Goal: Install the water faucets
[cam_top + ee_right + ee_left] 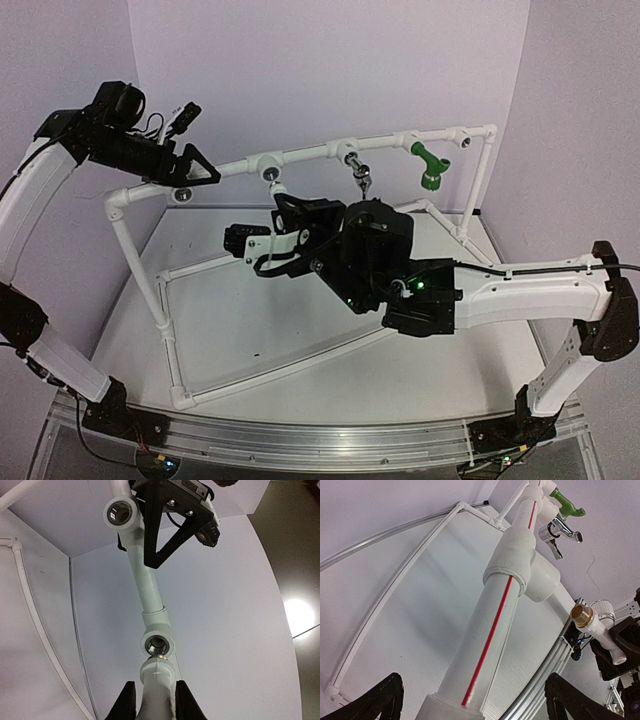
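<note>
White plastic pipes are making a frame (300, 155) that is standing on the pale desk (250, 320). Its top bar is running from left to right.

At the left end of that bar, the left claw (200, 172) is hanging over the pipe. Its two black fingers (380, 697) are standing wide apart. The pipe, which has a thin red stripe, is passing between them. The fingers are not touching the pipe, and the claw is holding nothing.

A little to the right, a round white socket (157, 642) is sitting on the bar with its hole facing down and out. The right claw (155, 692) is reaching up toward it from the middle of the desk. Its fingers are closed tight on the small white plastic tap with a gold brass screw end (157, 675). The brass end is pointing at the hole of the socket and is very near it. From the left wrist a small gap is showing between them, so the tap is not in the socket yet.

Further right, a shiny silver metal tap (360, 175) is hanging down from the next socket on the bar. After that, a green plastic tap (430, 168) is hanging from the socket before the empty one near the right corner of the frame.
</note>
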`<state>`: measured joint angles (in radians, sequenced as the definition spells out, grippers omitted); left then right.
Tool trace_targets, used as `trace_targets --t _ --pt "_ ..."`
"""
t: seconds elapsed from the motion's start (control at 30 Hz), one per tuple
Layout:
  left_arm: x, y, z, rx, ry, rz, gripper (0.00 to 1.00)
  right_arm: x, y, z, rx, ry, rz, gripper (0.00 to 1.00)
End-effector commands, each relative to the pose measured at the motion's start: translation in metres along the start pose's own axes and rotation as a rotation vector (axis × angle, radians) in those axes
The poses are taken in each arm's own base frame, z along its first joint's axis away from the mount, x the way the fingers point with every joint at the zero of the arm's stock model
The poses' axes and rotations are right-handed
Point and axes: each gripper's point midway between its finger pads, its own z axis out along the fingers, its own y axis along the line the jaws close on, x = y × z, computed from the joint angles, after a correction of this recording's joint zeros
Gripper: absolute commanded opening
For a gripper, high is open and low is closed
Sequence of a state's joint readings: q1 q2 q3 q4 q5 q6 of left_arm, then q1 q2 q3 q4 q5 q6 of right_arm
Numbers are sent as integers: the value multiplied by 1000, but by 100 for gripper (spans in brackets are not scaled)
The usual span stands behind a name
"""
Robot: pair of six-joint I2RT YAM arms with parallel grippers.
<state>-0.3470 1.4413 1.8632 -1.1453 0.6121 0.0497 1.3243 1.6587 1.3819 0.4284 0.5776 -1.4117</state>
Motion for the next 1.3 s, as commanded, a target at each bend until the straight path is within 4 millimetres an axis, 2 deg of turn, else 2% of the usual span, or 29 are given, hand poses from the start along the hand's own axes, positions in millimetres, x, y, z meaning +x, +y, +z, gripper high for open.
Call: trace_targets --t 0.0,0.1,0.3,0.6,0.93,1.27 --pt "8 -18 -36 -56 -83 114 100 -6 -34 1 72 -21 80 0" --pt "14 -19 -43 -80 -79 150 100 -6 -33 1 70 -20 81 0" --pt "35 -20 -33 -32 19 179 99 -9 -34 3 73 -26 85 0" --pt "36 -17 -29 -29 33 217 97 -9 -30 9 69 -21 62 0" --pt "41 -10 -22 -39 68 209 92 11 -26 25 92 13 -2 0" --pt "41 -7 -21 -48 70 199 91 9 -29 36 110 -4 3 0"
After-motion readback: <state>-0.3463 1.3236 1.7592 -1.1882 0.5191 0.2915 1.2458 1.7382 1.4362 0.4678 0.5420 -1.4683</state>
